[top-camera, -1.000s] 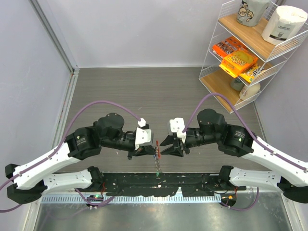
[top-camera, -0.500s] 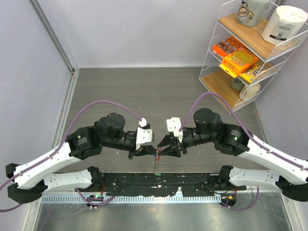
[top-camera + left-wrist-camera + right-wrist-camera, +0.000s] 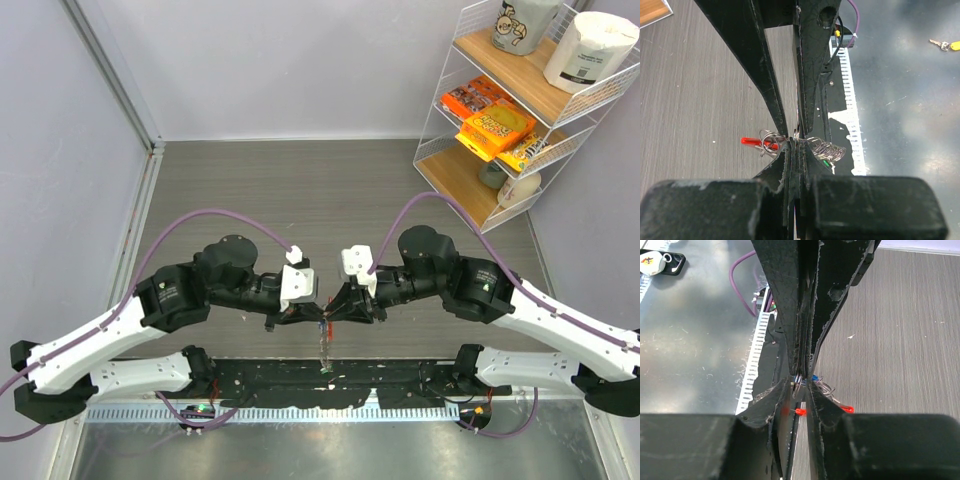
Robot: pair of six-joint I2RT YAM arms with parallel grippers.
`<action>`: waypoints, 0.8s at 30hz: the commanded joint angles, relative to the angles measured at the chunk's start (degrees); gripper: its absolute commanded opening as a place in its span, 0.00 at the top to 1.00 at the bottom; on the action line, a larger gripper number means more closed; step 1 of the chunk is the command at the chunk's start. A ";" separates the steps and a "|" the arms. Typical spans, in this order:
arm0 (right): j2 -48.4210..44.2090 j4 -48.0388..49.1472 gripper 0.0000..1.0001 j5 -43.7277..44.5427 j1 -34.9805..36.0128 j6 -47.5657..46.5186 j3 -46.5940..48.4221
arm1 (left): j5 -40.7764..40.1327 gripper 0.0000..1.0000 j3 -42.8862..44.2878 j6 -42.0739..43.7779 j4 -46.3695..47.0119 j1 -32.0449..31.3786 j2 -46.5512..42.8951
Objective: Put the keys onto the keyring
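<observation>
The keyring was held up in the air, clenched tight by the left gripper. Whether the right gripper was gripping it could not be told. It was judged light, floppy and slippery; the stiff ring should be pinched.
</observation>
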 commanded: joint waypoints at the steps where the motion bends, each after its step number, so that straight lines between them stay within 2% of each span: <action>1: -0.02 0.82 0.76 -0.84 0.65 -0.08 1.12 | 0.04 1.00 1.50 0.11 3.70 -0.11 -1.40; 5: 0.15 1.26 0.83 -1.10 0.91 0.09 1.21 | -0.13 1.00 1.50 0.02 3.87 -0.19 -1.40; 8: 0.33 2.05 0.94 -1.37 1.18 0.27 1.30 | -0.22 1.00 1.50 -0.16 4.14 -0.11 -1.49; 16: -2.04 6.62 0.94 1.61 2.05 1.50 -0.63 | -0.83 0.99 0.01 -1.39 6.59 -0.19 -2.28; 20: -4.85 9.60 0.94 3.98 2.32 2.99 -1.95 | -0.75 0.76 -2.27 -2.09 10.46 -0.11 -5.52; 22: -6.60 11.79 0.94 5.56 2.41 4.22 -2.83 | -1.01 0.68 -3.15 -2.70 11.87 -0.19 -6.76; 24: -8.27 14.26 0.94 6.80 2.49 5.45 -3.79 | -1.36 0.64 -3.86 -3.41 13.27 -0.11 -7.73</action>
